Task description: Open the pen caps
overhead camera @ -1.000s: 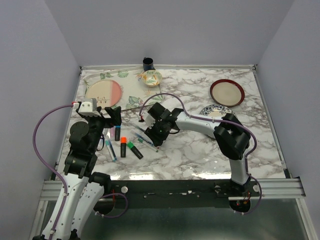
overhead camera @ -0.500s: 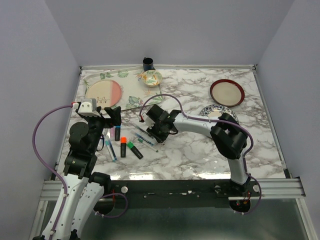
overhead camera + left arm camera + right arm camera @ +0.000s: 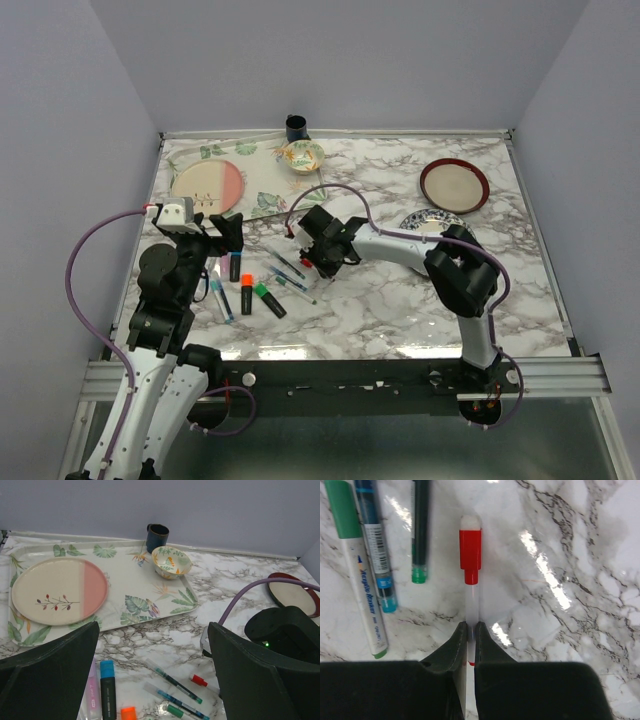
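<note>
Your right gripper [image 3: 468, 629] is clamped on the clear barrel of a thin pen [image 3: 471, 597]. Its red cap [image 3: 470, 550] is still on, at twelve o'clock from the fingertips. At nine o'clock of that pen a green cap [image 3: 342, 510] sits on a white pen on the marble table [image 3: 560, 555]. Your left gripper [image 3: 152, 645] hangs with its jaws wide apart, gripping nothing. At its six o'clock lie highlighters wearing a blue cap [image 3: 106, 669] and an orange cap [image 3: 128, 713].
</note>
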Tool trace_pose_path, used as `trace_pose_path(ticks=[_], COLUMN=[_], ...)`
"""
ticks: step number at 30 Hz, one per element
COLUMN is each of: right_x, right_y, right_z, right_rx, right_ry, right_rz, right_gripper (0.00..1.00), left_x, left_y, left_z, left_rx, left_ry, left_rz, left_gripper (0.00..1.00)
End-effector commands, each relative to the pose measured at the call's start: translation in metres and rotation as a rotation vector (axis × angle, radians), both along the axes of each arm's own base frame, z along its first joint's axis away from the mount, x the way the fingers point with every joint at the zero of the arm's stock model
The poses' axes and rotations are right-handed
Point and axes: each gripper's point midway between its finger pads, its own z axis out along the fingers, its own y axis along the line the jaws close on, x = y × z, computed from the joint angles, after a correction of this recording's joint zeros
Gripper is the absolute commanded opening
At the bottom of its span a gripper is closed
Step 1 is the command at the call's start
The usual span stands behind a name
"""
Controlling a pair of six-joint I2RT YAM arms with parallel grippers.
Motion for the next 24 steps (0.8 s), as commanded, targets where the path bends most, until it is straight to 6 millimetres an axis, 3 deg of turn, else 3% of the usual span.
trace_pose_path(ticks=[1,9,11,12,14,15,16,17,18,24], right_x=[0.007,-0.004,-0.006,-0.007,-0.016,-0.019,-0.022,-0.029,-0.032,-0.049], right_y=[-0.025,-0.032,-0.035,-0.036,-0.036,-0.036,-0.036,-0.033,-0.031,-0.023], right_z=[0.01,0.061,0.072,0.083,0.093,0.1,0.102,0.105,0.107,0.112], right_rx=[-0.002,0.264,0.328,0.356,0.415,0.436,0.448,0.477,0.488,0.561], right_ry=[-0.006,0.127,0.159,0.146,0.175,0.169,0.174,0.198,0.208,0.309], right_rz=[0.008,0.138,0.158,0.172,0.208,0.224,0.235,0.262,0.271,0.32], right_gripper=[0.01,0.01,0.01,0.01,0.01,0.01,0.01,0.01,0.01,0.01], left_x=[0.003,0.004,0.004,0.003,0.002,0.0,-0.001,-0.003,-0.004,-0.013], left_y=[-0.008,-0.041,-0.054,-0.06,-0.074,-0.08,-0.084,-0.089,-0.093,-0.117], left_z=[0.001,-0.019,-0.016,-0.037,-0.032,-0.062,-0.068,-0.059,-0.079,-0.092], left_rx=[-0.025,-0.15,-0.263,-0.316,-0.499,-0.555,-0.608,-0.706,-0.737,-0.78], left_ry=[0.001,0.097,0.107,0.157,0.132,0.201,0.212,0.192,0.243,0.297], left_rz=[-0.035,-0.186,-0.239,-0.255,-0.32,-0.336,-0.353,-0.388,-0.385,-0.399], left_gripper=[0.99,0.99,0.99,0.99,0.99,0.99,0.99,0.99,0.99,0.99])
